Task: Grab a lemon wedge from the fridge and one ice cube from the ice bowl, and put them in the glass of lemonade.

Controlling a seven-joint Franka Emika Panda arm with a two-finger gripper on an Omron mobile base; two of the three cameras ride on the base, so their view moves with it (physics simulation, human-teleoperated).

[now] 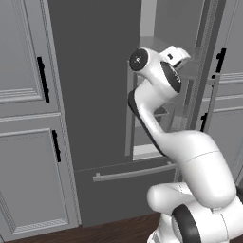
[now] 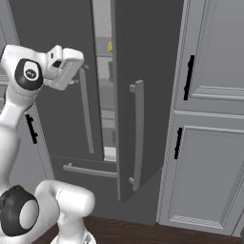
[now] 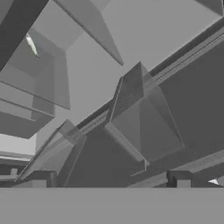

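The dark grey fridge has its left door shut and its right door swung open. Through the gap, the lemon wedge shows as a small yellow spot on an upper shelf. My white hand is raised in front of the opening, left of and slightly below the wedge, and apart from it. In the hand view the gripper is open, with nothing between its dark fingertips; it faces grey shelves and door bins. The ice cube, the ice bowl and the glass of lemonade are out of view.
Light grey panelled cabinets with black handles flank the fridge. The open door's long silver handle juts out to the right of my arm. The lower drawer is shut. A thin pale item lies deep inside.
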